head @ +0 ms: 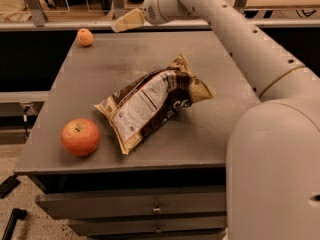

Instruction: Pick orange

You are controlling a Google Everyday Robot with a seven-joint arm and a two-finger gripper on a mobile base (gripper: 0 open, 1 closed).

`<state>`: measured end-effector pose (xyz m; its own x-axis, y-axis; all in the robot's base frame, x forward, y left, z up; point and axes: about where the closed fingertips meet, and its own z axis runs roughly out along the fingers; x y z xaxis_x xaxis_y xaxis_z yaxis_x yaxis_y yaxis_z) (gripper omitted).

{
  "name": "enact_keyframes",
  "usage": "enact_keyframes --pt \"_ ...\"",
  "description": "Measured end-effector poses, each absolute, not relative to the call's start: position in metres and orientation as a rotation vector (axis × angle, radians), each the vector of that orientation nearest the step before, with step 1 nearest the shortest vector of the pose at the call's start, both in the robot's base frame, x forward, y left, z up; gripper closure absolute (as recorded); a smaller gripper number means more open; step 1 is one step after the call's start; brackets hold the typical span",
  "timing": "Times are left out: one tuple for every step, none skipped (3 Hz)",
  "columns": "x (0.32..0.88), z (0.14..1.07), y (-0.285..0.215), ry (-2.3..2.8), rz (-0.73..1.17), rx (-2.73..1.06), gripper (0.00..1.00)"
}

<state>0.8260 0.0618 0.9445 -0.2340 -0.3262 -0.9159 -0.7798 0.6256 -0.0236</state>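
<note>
— Camera view: where is the orange [85, 37]?
— At the far left corner of the grey table [150, 49], resting alone. It is round, so no long axis or pointing direction shows.
— And the gripper [126, 22]?
— Above the table's far edge, right of the orange and apart from it. Clenched or released, I cannot tell.
— Anything else?
— A snack bag [150, 106] mid-table, and an apple [80, 137] at the near left.
</note>
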Motion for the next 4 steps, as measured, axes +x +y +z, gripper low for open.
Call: enact_keyframes --pt "0.839 0.933 0.098 1.757 0.635 -0.85 0.0" --pt "0.847 0.921 0.133 1.709 0.682 -0.868 0.0" --pt "0.851 0.918 0.153 1.677 0.673 -0.909 0.0" --pt "0.852 0.916 0.166 1.665 0.659 -0.944 0.0"
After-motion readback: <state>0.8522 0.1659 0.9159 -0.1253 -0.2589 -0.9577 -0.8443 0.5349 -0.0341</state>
